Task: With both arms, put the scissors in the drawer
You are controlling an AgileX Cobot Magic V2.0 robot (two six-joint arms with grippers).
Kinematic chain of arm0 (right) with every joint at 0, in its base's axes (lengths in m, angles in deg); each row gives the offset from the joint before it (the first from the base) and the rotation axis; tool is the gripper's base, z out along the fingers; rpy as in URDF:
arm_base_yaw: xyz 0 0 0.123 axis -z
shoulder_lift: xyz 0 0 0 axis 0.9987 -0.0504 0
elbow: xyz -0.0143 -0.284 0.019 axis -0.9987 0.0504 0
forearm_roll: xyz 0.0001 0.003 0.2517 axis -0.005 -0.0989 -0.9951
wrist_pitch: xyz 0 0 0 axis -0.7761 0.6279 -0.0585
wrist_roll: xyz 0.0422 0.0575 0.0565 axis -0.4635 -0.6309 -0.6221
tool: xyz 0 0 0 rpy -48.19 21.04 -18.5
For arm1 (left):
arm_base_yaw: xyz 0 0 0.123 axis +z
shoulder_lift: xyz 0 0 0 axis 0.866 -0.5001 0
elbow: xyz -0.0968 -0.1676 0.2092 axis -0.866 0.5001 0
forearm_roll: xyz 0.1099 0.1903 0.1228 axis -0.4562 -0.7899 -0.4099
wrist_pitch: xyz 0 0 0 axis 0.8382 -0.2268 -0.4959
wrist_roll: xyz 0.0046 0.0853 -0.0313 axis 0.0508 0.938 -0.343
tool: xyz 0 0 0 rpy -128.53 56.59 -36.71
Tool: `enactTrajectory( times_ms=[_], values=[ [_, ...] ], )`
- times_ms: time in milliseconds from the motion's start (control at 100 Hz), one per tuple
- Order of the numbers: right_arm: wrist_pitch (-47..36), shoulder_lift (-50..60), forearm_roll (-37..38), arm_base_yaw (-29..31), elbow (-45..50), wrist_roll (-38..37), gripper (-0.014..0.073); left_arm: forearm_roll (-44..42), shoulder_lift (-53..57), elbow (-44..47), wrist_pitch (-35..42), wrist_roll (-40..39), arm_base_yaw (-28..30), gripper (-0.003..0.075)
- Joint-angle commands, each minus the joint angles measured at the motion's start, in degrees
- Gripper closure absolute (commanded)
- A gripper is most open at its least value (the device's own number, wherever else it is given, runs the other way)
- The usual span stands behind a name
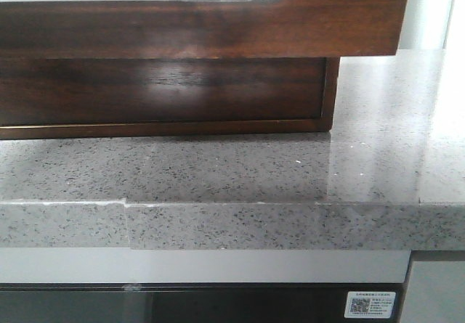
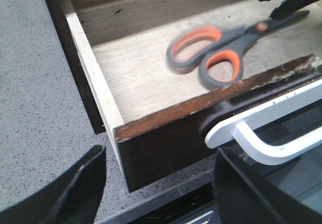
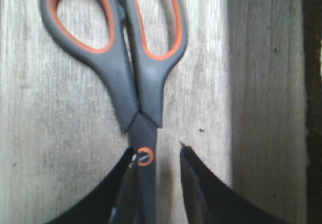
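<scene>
Orange-handled scissors (image 2: pixel 221 50) lie inside the drawer (image 2: pixel 166 128); right gripper (image 3: pixel 157 156) straddles the blades, slightly parted, could drag them; left gripper (image 2: pixel 156 183) wide, empty.

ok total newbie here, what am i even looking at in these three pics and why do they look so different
This is one moment seen by three cameras on a two-armed robot. The first camera looks forward from the robot: it sees a speckled grey countertop and, very close, the front of a dark brown wooden drawer pulled out over it.

The second camera sits on the left arm's wrist. The black shapes at the bottom are the open left gripper, hovering at the drawer's front corner near its white handle. Inside the drawer are scissors with grey and orange handles.

The third camera is on the right wrist, looking straight down into the drawer. The right gripper has a finger on each side of the scissors' blades near the pivot; whether it is gripping them or has let go is unclear.
</scene>
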Motion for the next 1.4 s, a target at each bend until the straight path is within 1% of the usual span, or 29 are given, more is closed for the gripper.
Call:
enactTrajectory(
  times_ms=[0, 100, 310, 430, 540, 610, 680, 800, 920, 1020, 1100, 1190, 1250, 1300, 1340, 1390],
  values=[
    [-1.27, 1.98, 2.17, 0.09, -1.43, 0.04, 0.0363, 1.66, -0.70, -1.82, 4.21, -0.09, -0.44, 0.0283],
    [-0.72, 2.89, 2.30, 0.09, -2.18, -3.19, 0.0363, 1.66, -0.70, -1.82, 4.21, -0.09, -0.44, 0.0283],
    [1.44, 8.76, 2.30, 0.09, -6.11, -14.78, 0.0363, 1.66, -0.70, -1.82, 5.17, -0.09, -0.44, 0.0283],
    [2.61, 14.52, 2.42, 0.47, -5.81, -23.21, 0.0363, 1.66, -0.70, -1.82, 5.75, -0.09, -0.44, 0.0283],
    [2.30, 19.83, 2.31, 1.88, -2.92, -29.88, 0.0363, 1.66, -0.70, -1.82, 5.75, -0.09, -0.44, 0.0283],
    [-0.02, 23.89, 2.22, 3.17, 1.44, -33.65, 0.0363, 1.66, -0.70, -1.82, 5.75, -0.09, -0.44, 0.0283],
    [-3.50, 28.23, 2.22, 4.74, 7.71, -37.13, 0.0363, 1.66, -0.70, -1.82, 5.75, -0.09, -0.44, 0.0283],
    [-10.80, 36.25, 2.22, 7.68, 21.79, -42.05, 0.0363, 1.66, -0.70, -1.82, 5.87, -0.09, -0.44, 0.0283],
    [-20.33, 44.97, 2.08, 8.78, 35.66, -46.81, 0.0363, 1.66, -0.70, -1.82, 5.97, -0.09, -0.44, 0.0283],
    [-29.34, 51.71, 1.41, 8.78, 46.11, -47.67, 0.0363, 1.66, -0.70, -1.82, 5.97, -0.09, -0.44, 0.0285],
    [-34.83, 56.12, 1.26, 8.78, 52.85, -47.78, 0.0364, 1.66, -0.70, -1.82, 5.97, -0.09, -0.44, 0.0304],
    [-39.15, 59.77, 1.26, 8.78, 58.45, -47.78, 0.0367, 1.66, -0.70, -1.82, 5.97, -0.09, -0.44, 0.0343],
    [-39.87, 61.22, 1.26, 8.78, 60.56, -47.78, 0.0396, 1.66, -0.70, -1.82, 5.97, -0.09, -0.44, 0.0389],
    [-39.87, 61.72, 1.26, 8.78, 61.34, -47.78, 0.0446, 1.66, -0.70, -1.82, 5.97, -0.09, -0.44, 0.0438],
    [-39.75, 61.71, 1.26, 8.78, 61.61, -47.78, 0.0506, 1.66, -0.70, -1.82, 5.97, -0.09, -0.44, 0.0481],
    [-39.60, 61.71, 1.26, 8.78, 61.61, -47.78, 0.0584, 1.66, -0.70, -1.82, 5.97, -0.09, -0.44, 0.0556]
  ],
)
